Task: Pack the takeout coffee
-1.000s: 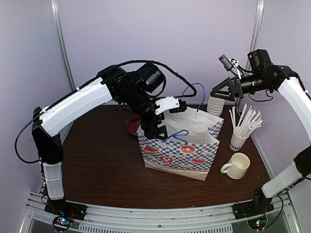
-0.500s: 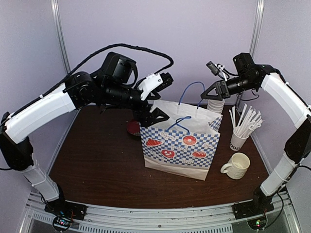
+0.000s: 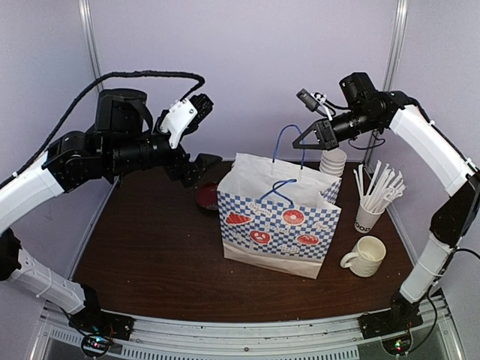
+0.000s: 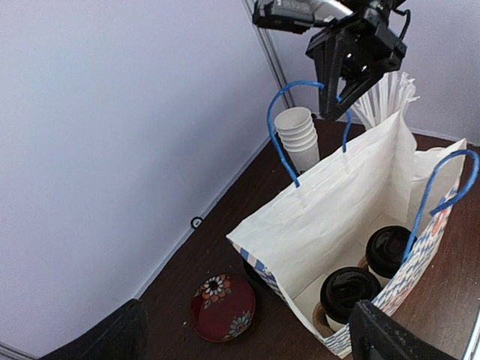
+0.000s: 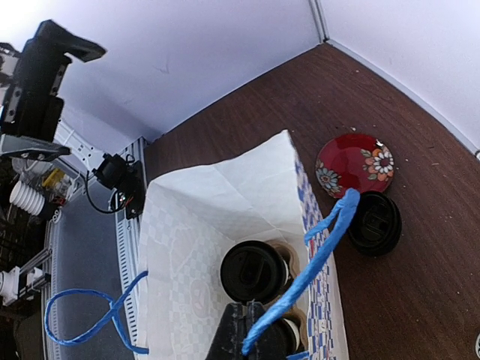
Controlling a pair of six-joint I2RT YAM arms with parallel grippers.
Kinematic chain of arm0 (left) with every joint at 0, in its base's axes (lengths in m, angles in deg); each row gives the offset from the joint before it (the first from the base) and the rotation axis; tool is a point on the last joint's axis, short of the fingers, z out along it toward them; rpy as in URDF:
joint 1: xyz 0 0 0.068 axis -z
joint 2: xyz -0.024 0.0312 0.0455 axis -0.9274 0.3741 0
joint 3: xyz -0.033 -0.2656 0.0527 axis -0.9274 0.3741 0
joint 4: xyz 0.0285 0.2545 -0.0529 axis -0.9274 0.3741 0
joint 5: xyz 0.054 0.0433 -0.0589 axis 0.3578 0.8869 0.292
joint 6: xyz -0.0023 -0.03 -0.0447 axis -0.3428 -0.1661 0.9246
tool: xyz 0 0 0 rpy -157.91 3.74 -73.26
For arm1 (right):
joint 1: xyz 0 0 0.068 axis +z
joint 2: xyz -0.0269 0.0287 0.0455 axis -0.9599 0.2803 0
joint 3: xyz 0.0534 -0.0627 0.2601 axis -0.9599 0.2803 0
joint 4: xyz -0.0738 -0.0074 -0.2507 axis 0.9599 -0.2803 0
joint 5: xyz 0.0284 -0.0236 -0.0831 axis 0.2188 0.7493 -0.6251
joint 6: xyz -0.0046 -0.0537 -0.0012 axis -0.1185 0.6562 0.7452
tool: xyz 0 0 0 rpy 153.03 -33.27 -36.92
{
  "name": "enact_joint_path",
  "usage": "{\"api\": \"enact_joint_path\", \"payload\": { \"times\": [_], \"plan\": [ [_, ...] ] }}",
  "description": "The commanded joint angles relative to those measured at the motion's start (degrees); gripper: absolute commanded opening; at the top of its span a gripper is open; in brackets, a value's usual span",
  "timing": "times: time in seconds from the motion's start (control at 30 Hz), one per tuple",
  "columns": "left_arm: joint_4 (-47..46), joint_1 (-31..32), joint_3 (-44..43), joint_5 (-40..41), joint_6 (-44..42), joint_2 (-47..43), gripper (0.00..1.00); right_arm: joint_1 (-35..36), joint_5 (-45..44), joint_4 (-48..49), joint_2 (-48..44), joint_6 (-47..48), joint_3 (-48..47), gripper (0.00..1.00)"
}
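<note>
The lidded cups (image 4: 349, 289) sit upright in the bottom of the paper bag (image 3: 279, 219), right of the table's (image 3: 150, 247) middle, directly below the right gripper (image 3: 306, 139), pinched on the far blue handle (image 4: 271, 127) (the left gripper (image 3: 196, 135), spread wide, hangs well off leftward).

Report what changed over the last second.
The left hand drew back from the mouth of the paper bag, up and to the left, and stands open. The right hand swung left over the bag and closed on its rear blue handle. The bag, the mug and the red dish stayed put.
</note>
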State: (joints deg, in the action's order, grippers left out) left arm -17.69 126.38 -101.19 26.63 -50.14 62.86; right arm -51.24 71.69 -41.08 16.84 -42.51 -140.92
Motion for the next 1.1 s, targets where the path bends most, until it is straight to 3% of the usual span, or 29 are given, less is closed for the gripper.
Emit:
{"api": "enact_joint_path", "payload": {
  "times": [0.0, 0.63, 1.07],
  "plan": [
    [-4.4, 0.1, 4.9, 9.7, -1.2, -2.8, 0.98, 4.3, -0.4, -3.6, -1.5, 3.5, -2.2, 0.0],
    [-9.7, -2.9, 12.6, 16.3, -1.5, -10.4, 0.97, 23.8, 1.6, -17.1, -8.8, 18.7, 3.3, 0.0],
    [-10.3, -2.9, 13.4, 17.4, -1.6, -11.3, 0.98, 29.6, 3.4, -22.8, -9.0, 23.4, 3.0, 0.0]
  ]
}}
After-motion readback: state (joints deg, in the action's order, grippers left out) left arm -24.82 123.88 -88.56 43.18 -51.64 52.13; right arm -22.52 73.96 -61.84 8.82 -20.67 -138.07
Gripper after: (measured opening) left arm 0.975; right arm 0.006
